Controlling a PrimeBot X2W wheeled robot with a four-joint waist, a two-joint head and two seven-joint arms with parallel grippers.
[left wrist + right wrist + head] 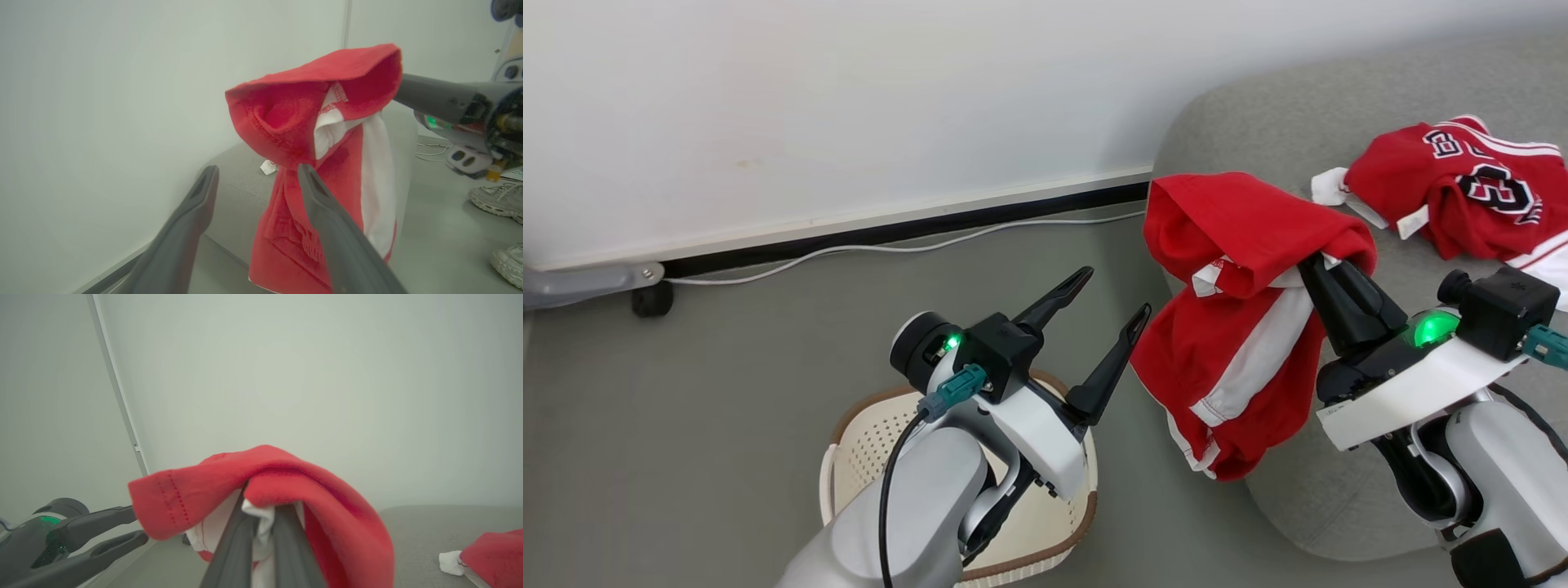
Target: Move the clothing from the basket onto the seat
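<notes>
Right pincer [1327, 273] is closed tight on a red garment [1241, 229], with a wad of red and white cloth pinched between its fingers [239, 539]. The garment is off the ground. Its top folds over the fingertips like a hood and the rest hangs down, with a broad white stripe along one side and white trim at the hem. It hangs at the rounded left end of the grey sofa [1258, 122], its lower part in front of the sofa's side and above the floor [727, 367]. Can't tell if the cloth touches the sofa.

The jersey [1445, 192], red with navy-and-white lettering and white trim, lies crumpled on the sofa seat, right of the held garment and apart from it.

Left pincer [1115, 292] is wide open and holds nothing. Its fingers point toward the hanging garment, near it but not touching.

The cream basket [866, 441] with its brown rim sits on the floor under the left arm, which covers much of it.

A white cable [890, 247] runs along the base of the wall [849, 98]. White sneakers [496, 202] are on the floor in the left wrist view.
</notes>
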